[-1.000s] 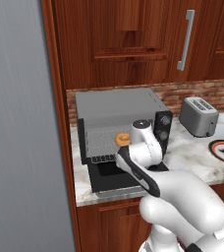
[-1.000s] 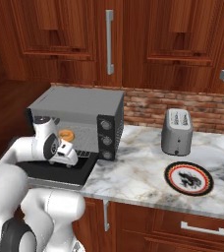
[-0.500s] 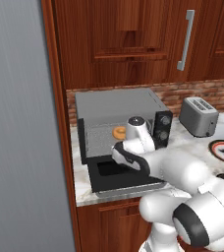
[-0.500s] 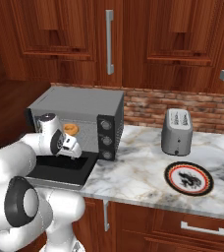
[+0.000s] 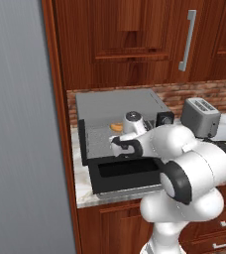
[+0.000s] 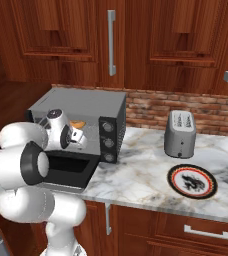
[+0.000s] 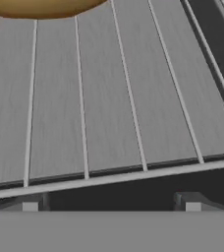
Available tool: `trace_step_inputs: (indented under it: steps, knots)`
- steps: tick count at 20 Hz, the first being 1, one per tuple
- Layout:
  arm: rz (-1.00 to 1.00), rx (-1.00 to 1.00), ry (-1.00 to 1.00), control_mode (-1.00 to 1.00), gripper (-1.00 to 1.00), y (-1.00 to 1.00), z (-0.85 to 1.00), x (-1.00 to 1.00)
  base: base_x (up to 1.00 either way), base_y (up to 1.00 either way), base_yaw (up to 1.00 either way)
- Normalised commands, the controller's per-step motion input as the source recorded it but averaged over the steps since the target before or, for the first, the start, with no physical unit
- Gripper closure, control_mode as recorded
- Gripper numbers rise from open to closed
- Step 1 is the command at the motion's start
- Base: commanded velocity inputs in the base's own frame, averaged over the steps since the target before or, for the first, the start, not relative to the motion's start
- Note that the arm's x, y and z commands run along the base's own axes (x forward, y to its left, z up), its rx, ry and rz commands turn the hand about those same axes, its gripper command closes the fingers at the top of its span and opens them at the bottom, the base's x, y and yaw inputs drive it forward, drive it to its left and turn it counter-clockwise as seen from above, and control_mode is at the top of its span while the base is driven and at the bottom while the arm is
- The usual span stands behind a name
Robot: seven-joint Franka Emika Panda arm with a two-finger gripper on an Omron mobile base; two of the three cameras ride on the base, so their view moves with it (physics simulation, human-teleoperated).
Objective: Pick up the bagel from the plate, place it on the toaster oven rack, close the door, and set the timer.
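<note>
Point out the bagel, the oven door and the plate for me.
bagel (image 7: 40, 7): hand view, its brown lower edge on the rack.
door (image 5: 127, 171): left base view, the dark glass window, door folded down open.
plate (image 6: 172, 176): right base view, its red rim, left side.

Kitchen's all dark reddish-brown wood: upper cabinets (image 6: 136, 40) with long silver bar handles (image 6: 111, 42), more cabinets and drawers (image 6: 196, 232) under the desk. The desk (image 6: 141, 175) is white-grey marble, with a red brick backsplash (image 6: 206, 112) running along its back edge. A tall flat grey panel (image 5: 21, 139) stands at the desk's left end.
</note>
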Motion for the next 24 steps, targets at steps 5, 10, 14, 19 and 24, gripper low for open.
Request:
trace_step_inputs:
  steps: [5, 10, 14, 19, 24]
  knots:
    - [0.0, 0.0, -0.17, -1.0, -1.0, 0.0, 0.46, 0.04, 0.0, 0.0, 0.0]
    - [0.04, -0.03, -0.19, -1.0, -1.0, -0.02, 0.39, -0.93, 0.0, 0.0, 0.0]
    - [0.06, -0.05, -0.03, -1.0, -1.0, -0.06, 0.26, -1.0, 0.0, 0.0, 0.0]
    - [0.05, -0.01, 0.03, -1.0, -1.0, -0.1, 0.33, -1.0, 0.0, 0.0, 0.0]
    - [0.04, 0.0, 0.18, -1.0, -1.0, -0.01, 0.64, -1.0, 0.0, 0.0, 0.0]
